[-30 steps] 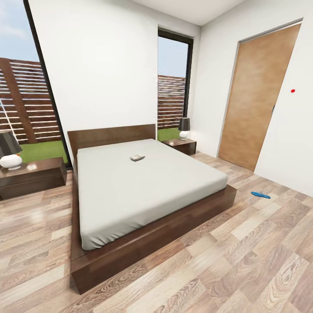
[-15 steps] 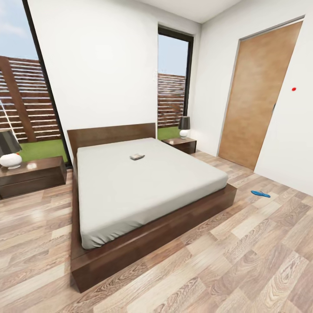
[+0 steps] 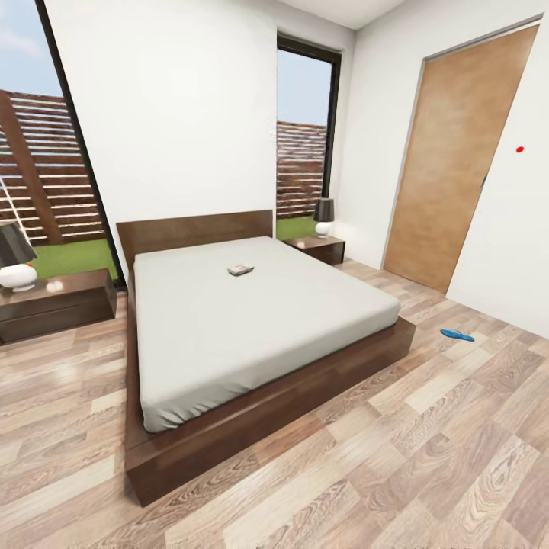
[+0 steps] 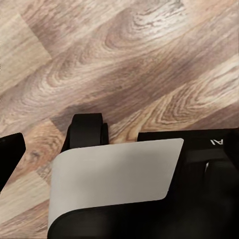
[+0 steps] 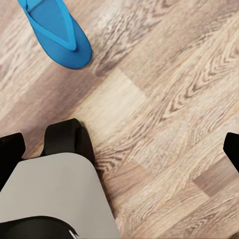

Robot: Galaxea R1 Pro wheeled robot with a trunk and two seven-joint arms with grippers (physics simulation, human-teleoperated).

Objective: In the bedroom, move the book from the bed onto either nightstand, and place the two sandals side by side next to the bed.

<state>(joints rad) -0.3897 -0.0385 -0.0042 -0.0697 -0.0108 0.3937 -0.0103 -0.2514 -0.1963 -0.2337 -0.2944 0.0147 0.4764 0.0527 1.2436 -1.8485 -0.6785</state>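
1. Step in hand: the approach, judged from the layout. The robot stands on the wood-plank floor (image 3: 427, 457) off the foot corner of the bed (image 3: 252, 328); nothing is yet grasped or moved.
2. The book (image 3: 240, 270) lies flat on the mattress toward the headboard, well apart from both arms' reach as seen from the head camera.
3. Two nightstands flank the headboard: one (image 3: 57, 305) carrying a lamp (image 3: 15, 263), the other (image 3: 315, 248) by the far window, also with a lamp (image 3: 324, 217).
4. One sandal (image 3: 457, 335) lies on the floor between the bed's foot corner and the wooden door (image 3: 457, 160), apart from the bed.
5. A second blue sandal (image 5: 57, 30) lies on the floor ahead of the right claw, clear of its dark fingertips (image 5: 231, 149) at the frame edges and of the robot's base wheel (image 5: 67, 137).
6. Right claw: spread wide and empty, as its tips sit far apart. Left claw: one dark tip (image 4: 10, 154) shows over bare floor; whether it is open cannot be told.
7. Next move, as a judgement: drive nearer the bed for the book, or lower the right claw onto the sandal ahead.
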